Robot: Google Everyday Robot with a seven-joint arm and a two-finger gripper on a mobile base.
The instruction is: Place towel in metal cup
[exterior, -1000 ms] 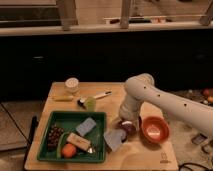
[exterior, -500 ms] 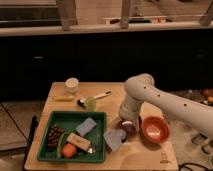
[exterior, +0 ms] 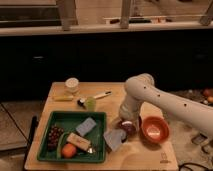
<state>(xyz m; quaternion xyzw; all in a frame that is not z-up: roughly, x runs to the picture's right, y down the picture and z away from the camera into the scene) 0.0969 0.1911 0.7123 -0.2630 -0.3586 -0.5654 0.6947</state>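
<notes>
A grey-blue finger of my open gripper is above the wooden table (exterior: pixel 60 107), by the right edge of the green tray (exterior: pixel 55 120). A small dark purple-red, round thing (exterior: pixel 128 128) stands just right of the finger, between it and the orange bowl (exterior: pixel 154 129). My white arm comes in from the right and bends down. My gripper (exterior: pixel 125 120) is low over the table, between the green tray and the orange bowl. It shows below the end of the arm.
The green tray holds dark grapes (exterior: pixel 54 136), an orange fruit (exterior: pixel 69 150), a wrapped bar (exterior: pixel 79 142) and a blue-grey sponge (exterior: pixel 86 126). At the back of the table are a white cup (exterior: pixel 72 85), a green-headed brush (exterior: pixel 92 101) and a yellow item (exterior: pixel 62 98).
</notes>
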